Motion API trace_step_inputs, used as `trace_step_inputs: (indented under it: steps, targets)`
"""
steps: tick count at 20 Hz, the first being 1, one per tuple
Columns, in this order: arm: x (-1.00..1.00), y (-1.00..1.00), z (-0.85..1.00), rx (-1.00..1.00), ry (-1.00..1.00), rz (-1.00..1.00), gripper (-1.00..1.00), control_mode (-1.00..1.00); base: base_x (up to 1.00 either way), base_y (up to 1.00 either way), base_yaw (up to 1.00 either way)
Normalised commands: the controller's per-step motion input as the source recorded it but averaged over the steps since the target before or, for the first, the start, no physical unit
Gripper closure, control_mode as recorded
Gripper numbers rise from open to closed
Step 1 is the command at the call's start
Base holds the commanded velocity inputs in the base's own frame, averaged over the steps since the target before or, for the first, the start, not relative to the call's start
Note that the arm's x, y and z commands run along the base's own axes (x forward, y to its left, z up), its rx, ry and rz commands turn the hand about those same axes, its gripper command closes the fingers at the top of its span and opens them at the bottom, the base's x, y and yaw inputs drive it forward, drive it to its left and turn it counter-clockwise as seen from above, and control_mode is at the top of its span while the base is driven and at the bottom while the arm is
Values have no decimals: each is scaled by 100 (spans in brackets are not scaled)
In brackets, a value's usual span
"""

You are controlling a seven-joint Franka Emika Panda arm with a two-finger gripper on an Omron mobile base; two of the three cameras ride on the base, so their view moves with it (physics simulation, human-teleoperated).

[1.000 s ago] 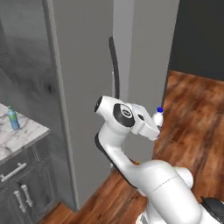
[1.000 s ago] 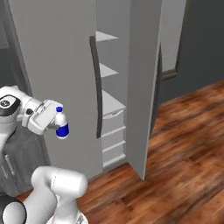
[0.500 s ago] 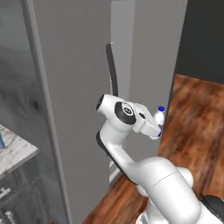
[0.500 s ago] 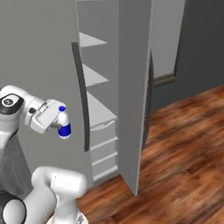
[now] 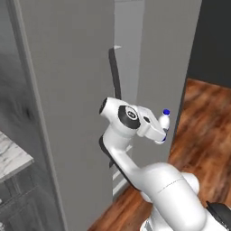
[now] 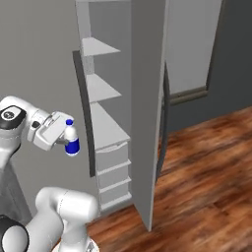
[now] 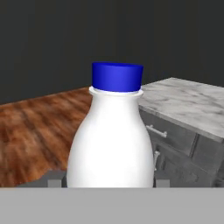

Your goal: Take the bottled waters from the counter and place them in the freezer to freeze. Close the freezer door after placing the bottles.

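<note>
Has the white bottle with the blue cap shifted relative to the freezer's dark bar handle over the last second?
Yes. In the right base view the white blue-capped bottle now sits closer to the dark bar handle; the whole scene shifted too, so the base drove it there.

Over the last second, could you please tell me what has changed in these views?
The base has driven toward the freezer, so the counter slid nearly out at the left base view's edge. The gripper stays shut on the bottle, upright; the freezer door remains open.
</note>
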Motion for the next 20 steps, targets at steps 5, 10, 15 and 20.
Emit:
trace_step_inputs:
  steps: [5,10,15,20]
  targets:
    - [0,0,0,0,0,0,100,100,61,-10,26]
    - [0,0,0,0,0,0,100,100,56,0,33]
    - [0,0,0,0,0,0,100,100,62,-14,31]
    - [0,0,0,0,0,0,100,100,36,-48,19]
